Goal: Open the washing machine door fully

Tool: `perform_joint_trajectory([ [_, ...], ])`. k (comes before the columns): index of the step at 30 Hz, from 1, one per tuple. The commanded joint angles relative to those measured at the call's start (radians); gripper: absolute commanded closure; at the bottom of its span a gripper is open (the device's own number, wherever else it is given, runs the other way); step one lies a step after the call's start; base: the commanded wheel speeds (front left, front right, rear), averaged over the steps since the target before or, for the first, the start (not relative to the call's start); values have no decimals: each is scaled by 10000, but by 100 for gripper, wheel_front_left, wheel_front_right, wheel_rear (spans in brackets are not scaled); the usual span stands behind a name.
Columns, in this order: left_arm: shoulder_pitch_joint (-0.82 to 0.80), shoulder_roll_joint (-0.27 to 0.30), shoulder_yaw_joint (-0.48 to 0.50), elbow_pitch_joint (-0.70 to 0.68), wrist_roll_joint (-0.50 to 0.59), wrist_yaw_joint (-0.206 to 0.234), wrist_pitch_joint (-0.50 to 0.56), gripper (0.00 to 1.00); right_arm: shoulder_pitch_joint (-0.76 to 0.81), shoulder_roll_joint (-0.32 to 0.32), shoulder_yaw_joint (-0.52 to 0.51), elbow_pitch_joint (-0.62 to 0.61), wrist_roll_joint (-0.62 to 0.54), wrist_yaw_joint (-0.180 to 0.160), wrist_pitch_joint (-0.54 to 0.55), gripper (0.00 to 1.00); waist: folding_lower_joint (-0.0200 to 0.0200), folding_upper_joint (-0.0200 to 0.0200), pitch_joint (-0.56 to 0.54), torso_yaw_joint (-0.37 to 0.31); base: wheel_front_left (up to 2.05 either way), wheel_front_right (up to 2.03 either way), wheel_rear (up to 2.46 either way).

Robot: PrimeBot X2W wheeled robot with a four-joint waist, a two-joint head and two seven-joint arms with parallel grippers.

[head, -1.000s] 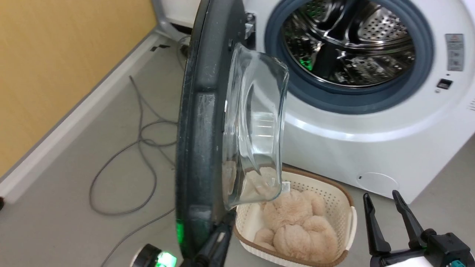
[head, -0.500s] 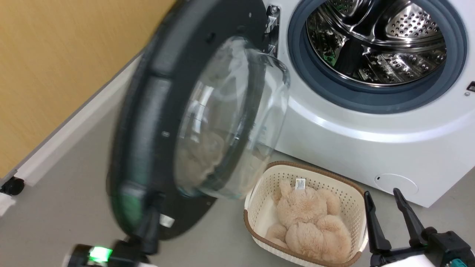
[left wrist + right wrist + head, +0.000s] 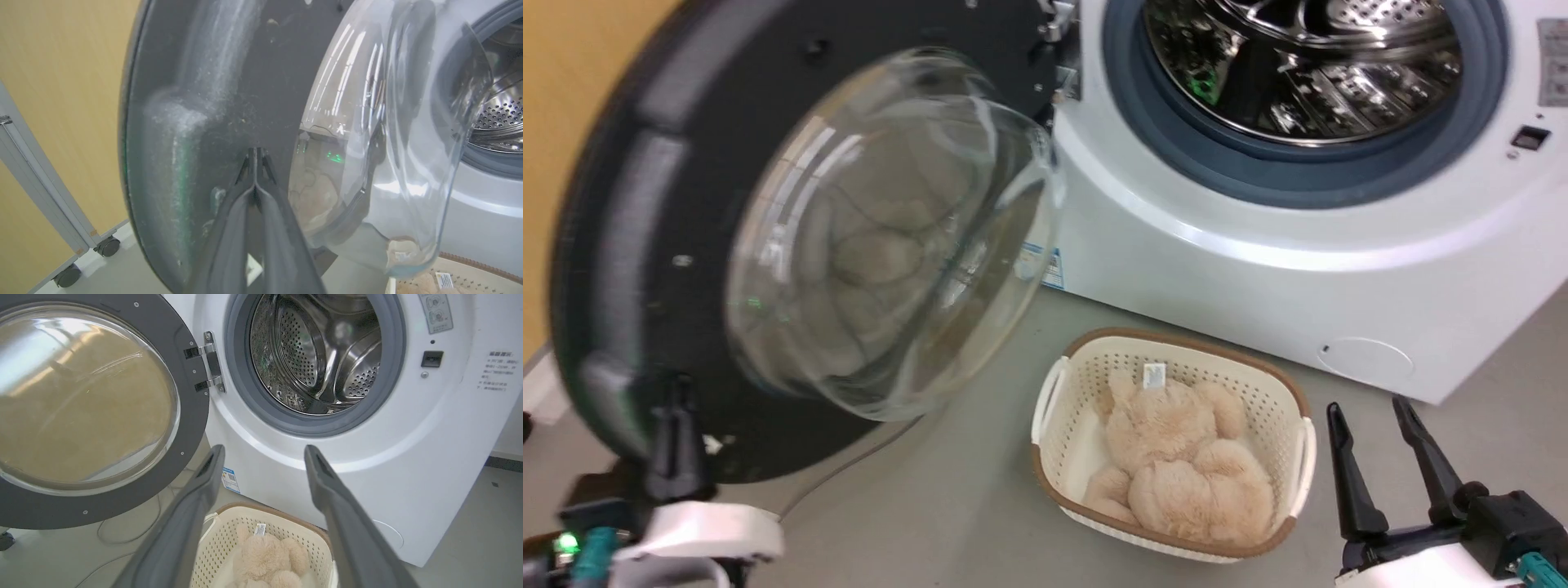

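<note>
Door (image 3: 629, 204) swung wider; left end effector (image 3: 255, 153) closed, seemingly touching it; right end effector (image 3: 263, 451) spread, empty.

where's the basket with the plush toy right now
In the head view the basket sits on the floor just before the washing machine, between the open door and the right gripper.

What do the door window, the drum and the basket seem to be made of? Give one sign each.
Door window: probably clear glass; glossy, see-through, with sharp reflections.
Drum: shiny metal, steel by its look; bright reflections and punched holes.
Basket: likely cream plastic; matte, with a moulded hole pattern and a brown rim.
</note>
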Motion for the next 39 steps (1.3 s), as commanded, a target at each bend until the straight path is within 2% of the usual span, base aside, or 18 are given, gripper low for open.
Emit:
perform_joint_trajectory([
  [1, -171, -16, 190, 73, -95, -31, 18, 100, -179, -75, 1, -17, -60, 8, -44, 0, -1, 0, 114, -157, 0, 0, 0],
  [9, -956, 28, 1833, 959, -354, -415, 18, 100, -357, -244, -57, -75, -99, 8, -44, 0, -1, 0, 550, -613, 0, 0, 0],
  [25, -2906, 644, 3945, 3483, -342, -994, 18, 100, -855, -357, -39, -112, -175, 8, -44, 0, -1, 0, 1173, -1351, 0, 0, 0],
  [33, -3186, 640, 4357, 4174, 38, -1240, 18, 100, -819, -349, -92, -116, -209, 8, -44, 0, -1, 0, 1018, -1503, 0, 0, 0],
  [39, -2879, 365, 4308, 3770, 538, -1563, 18, 100, -627, -262, -146, -68, -222, 8, -44, 0, -1, 0, 569, -1516, 0, 0, 0],
])
